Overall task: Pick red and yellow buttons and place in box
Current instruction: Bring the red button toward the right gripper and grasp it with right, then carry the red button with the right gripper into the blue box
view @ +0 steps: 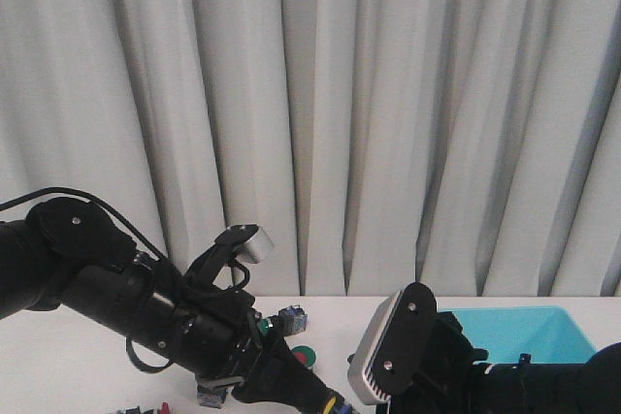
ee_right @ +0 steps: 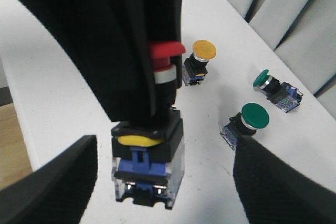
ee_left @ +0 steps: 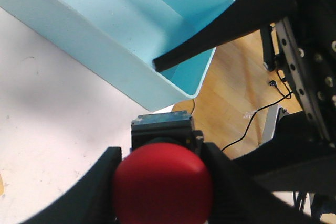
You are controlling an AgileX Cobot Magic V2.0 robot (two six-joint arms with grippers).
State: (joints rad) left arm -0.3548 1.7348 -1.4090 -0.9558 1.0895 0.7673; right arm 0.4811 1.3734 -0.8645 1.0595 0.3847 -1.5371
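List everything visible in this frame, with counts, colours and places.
red buttons: two, red caps, one clamped in the left gripper, near the box, the other on the table at the front left.
yellow button: one, yellow-orange cap, on the table.
green buttons: two, green caps, on the table beside the yellow one.
box: one, turquoise, on the table's right side.
table: one, white.
curtain: grey-white, behind the table.
left gripper: black, shut on a red button.
right gripper: black, open, empty.
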